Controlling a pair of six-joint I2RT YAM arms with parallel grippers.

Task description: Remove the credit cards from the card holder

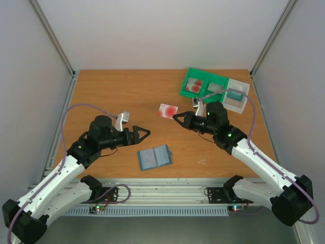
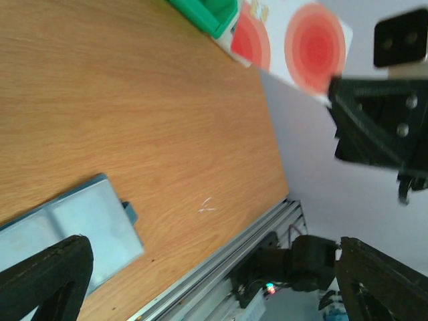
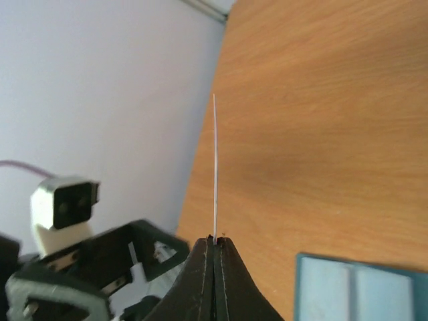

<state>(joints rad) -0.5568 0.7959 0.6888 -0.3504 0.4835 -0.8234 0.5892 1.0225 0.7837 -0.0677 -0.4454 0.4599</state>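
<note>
Right gripper (image 3: 215, 242): fingers pinched shut on one credit card (image 3: 215, 160), held edge-on above the table (image 1: 111, 96), centre of the top view. Judged to be lifted for transfer to the green tray (image 1: 189, 76), upper right, where other credit cards (image 1: 194, 85) lie.
Left gripper (image 1: 144, 134): fingers spread, holding nothing, left of centre; probably standing by.
Card holder (image 1: 154, 157): open and flat, lower centre, between both arms, within reach of either.
Writing: none legible; the held card shows red discs and a small gold mark.
</note>
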